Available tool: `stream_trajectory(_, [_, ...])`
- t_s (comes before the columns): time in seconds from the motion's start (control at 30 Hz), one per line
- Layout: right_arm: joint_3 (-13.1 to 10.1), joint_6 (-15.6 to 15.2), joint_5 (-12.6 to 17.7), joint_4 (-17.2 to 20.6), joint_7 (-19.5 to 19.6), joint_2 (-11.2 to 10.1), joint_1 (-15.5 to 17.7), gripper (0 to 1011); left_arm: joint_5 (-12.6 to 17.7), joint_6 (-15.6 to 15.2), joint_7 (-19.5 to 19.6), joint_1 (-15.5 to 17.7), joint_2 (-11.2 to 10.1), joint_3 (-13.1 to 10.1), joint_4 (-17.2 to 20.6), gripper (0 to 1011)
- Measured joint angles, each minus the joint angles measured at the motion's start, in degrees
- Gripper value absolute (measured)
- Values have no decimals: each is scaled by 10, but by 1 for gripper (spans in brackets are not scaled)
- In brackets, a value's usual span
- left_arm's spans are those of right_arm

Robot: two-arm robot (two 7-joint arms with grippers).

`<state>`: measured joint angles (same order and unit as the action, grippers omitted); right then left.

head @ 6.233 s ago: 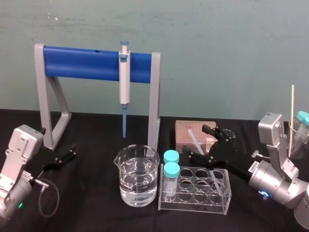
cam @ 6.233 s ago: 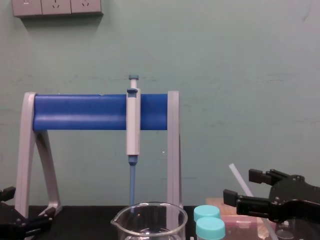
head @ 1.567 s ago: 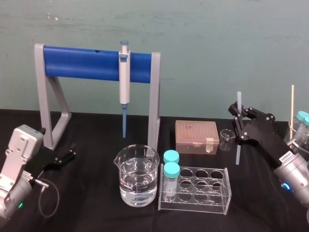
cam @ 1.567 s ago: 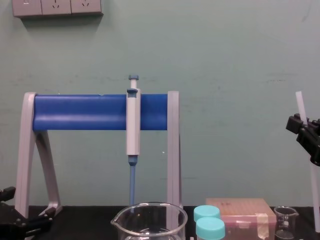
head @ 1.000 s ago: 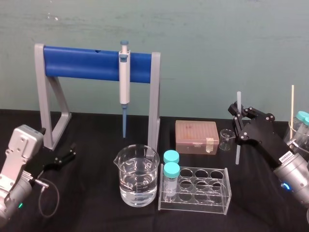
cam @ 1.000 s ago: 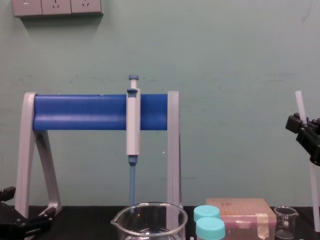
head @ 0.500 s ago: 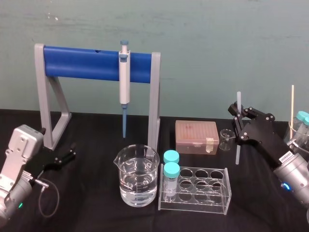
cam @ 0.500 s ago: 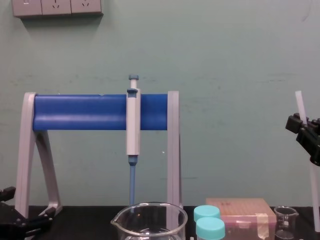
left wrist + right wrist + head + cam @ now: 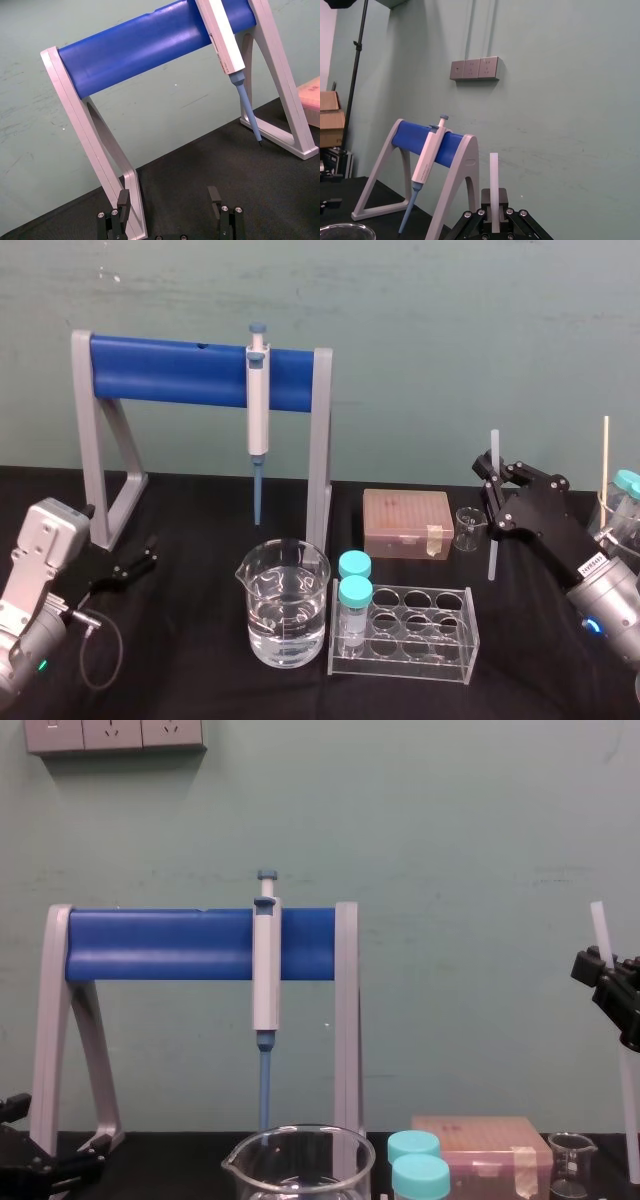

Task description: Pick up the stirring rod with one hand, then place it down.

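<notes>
Chest view: I see the right gripper [image 9: 606, 978] run off the frame edge, its fingers covering the middle of the stirring rod [image 9: 600, 928] | right wrist view: rod's lower length buried between those fingers | left wrist view: left gripper [image 9: 168, 192] cut at its base, pipette [image 9: 223, 41] at its top.

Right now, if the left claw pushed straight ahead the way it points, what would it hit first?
Probably the pipette stand's grey leg: it stands just ahead of one finger of the open left claw. Depth is hard to judge.
</notes>
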<state>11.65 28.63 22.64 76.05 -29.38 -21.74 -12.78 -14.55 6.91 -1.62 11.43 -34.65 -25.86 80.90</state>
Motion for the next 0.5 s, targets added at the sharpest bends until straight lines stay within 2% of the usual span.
stream_trajectory(0.5, [0, 0, 0, 0, 0, 0, 0, 71, 0, 0, 0, 0, 0, 0, 0, 1000])
